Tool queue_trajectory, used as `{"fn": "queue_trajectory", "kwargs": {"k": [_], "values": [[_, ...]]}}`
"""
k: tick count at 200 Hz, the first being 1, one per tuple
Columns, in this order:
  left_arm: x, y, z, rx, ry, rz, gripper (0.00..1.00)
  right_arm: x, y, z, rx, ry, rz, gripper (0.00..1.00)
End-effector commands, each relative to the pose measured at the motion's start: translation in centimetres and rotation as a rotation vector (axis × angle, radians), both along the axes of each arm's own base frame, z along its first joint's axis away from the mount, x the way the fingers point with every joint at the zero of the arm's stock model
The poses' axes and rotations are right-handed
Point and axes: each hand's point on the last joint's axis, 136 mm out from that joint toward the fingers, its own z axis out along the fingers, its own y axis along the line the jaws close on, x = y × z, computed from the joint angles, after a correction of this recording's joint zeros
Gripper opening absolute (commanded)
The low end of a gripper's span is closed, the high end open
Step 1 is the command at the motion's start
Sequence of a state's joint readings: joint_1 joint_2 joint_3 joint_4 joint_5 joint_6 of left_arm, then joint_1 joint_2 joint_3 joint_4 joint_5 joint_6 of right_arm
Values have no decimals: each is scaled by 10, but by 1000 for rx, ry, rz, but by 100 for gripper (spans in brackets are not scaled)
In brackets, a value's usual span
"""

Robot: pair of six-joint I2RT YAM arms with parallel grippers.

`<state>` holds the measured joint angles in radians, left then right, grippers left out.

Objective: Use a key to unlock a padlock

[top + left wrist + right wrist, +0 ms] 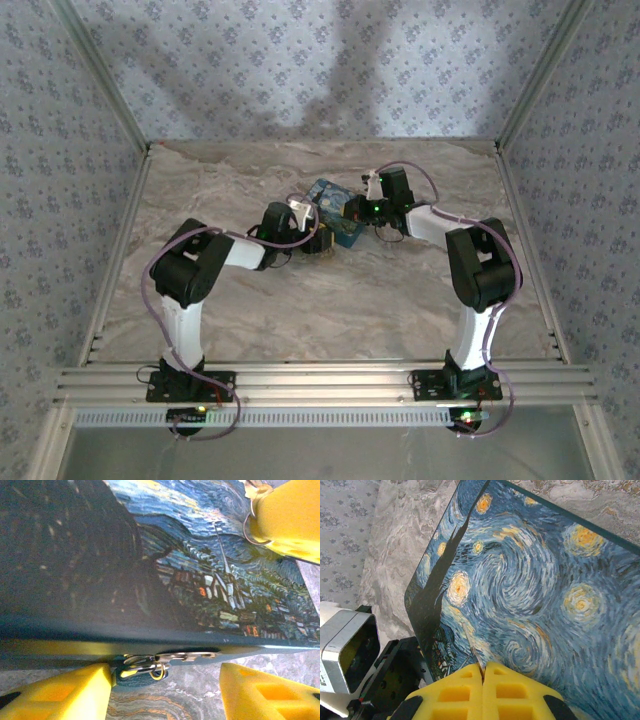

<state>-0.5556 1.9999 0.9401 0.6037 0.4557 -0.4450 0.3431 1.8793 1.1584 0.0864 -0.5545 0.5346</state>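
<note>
The marble table (pixel 250 300) carries a painted tin (pixel 530 580). The left claw (pixel 165 685) is spread wide, with the padlock (pixel 142 674) between its fingers, blurred and half hidden under the tin's front edge. The right claw (pixel 482 672) pinches the key (pixel 472 650), which is edge-on and shows as a mere sliver.

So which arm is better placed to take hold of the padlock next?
Left. The left gripper, open, straddles the padlock at the tin front edge; the right gripper is shut on the key.
</note>
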Motion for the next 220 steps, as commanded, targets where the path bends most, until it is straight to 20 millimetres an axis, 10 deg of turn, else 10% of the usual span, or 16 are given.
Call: {"fn": "queue_trajectory", "kwargs": {"k": [1,220], "values": [[4,-10,8,-27,-14,-3,56,-12,-5,-29,-60,92,-2,0],[8,-10,-4,5,48,109,43,-14,-1,-28,-74,90,-1,0]]}}
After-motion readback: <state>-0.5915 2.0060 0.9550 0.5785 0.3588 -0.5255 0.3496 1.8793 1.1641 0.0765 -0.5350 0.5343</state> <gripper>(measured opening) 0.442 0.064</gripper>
